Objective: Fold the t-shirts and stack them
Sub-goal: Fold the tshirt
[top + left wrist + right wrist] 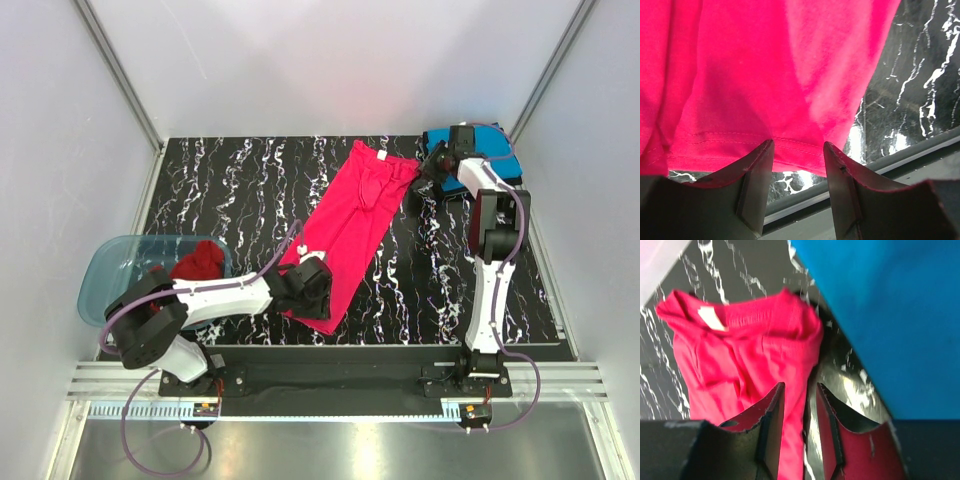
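The bright blue folded t-shirt [497, 158] in the far right corner is partly covered by the right arm in the top view and cut off at the frame edge in the right wrist view [890, 315]. The crumpled darker red t-shirt [197, 262] sits in the translucent blue-grey plastic tub [95, 275] at the left, partly masked by the left arm.

The bright pink-red t-shirt [350, 220] lies stretched diagonally across the black marbled table [230, 190], collar far, hem near. The left gripper [318, 290] covers the near hem; its jaws stand part open, the hem at their tips [797, 145]. The right gripper [437, 168] hovers by the collar end, its jaws narrow [800, 387]. Cloth [740, 355] runs into the gap, but whether they pinch it cannot be told.
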You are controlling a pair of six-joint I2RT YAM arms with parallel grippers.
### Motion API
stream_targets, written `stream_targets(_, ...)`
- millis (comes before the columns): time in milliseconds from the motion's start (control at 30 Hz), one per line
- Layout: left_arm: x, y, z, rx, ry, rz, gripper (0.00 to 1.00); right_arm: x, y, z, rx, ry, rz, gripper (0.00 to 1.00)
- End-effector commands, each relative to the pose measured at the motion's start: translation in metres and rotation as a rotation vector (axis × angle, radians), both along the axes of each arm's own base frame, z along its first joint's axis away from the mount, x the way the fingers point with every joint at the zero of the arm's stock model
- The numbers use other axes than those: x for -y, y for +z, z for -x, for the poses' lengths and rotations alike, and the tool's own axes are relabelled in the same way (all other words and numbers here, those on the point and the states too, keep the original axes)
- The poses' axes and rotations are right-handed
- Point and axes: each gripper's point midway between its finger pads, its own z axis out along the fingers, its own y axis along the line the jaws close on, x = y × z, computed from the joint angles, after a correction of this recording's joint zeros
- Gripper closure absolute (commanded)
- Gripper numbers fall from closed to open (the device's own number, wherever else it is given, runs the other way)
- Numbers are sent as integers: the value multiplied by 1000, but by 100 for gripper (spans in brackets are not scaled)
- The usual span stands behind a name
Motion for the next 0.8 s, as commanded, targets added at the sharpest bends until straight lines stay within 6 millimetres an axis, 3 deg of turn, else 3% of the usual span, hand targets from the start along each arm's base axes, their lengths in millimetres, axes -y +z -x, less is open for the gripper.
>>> stream_targets(0, -3, 1, -3, 26, 29, -3, 50, 14, 14, -28, 82, -49, 16, 62)
stream_targets(100, -4, -5, 2, 12, 25, -18, 50, 13, -5, -32, 57, -38, 10, 64)
stream_targets(267, -6, -7, 7, 26, 15, -31, 50, 15, -16, -44, 48, -50, 12, 74)
stream_targets(300, -7, -7, 9, 24, 15, -34, 50, 17, -22, -45, 40, -57, 22, 84)
stream_targets(400, -11, -12, 13, 13, 22, -45, 50, 25, -28, -53, 44, -81, 58, 99)
stream_targets(433, -12, -13, 14, 11, 22, -48, 50, 25, -20, -61, 70, -82, 60, 100)
stream_targets(567, -16, -19, 16, 4, 20, -67, 50, 22, -21, -75, 85, -69, 40, 100)
stream_targets(600, -15, -19, 17, 5, 18, -68, 50, 21, -30, -78, 81, -65, 35, 100)
stream_targets(633, -14, -20, 19, 3, 12, -70, 50, 20, -18, -86, 116, -61, 31, 100)
stream_targets(733, -1, -16, 20, 6, -1, -58, 50, 15, -12, -103, 175, -31, 9, 100)
stream_targets(767, 2, -16, 20, 11, -7, -59, 50, 14, -24, -105, 168, -25, 7, 100)
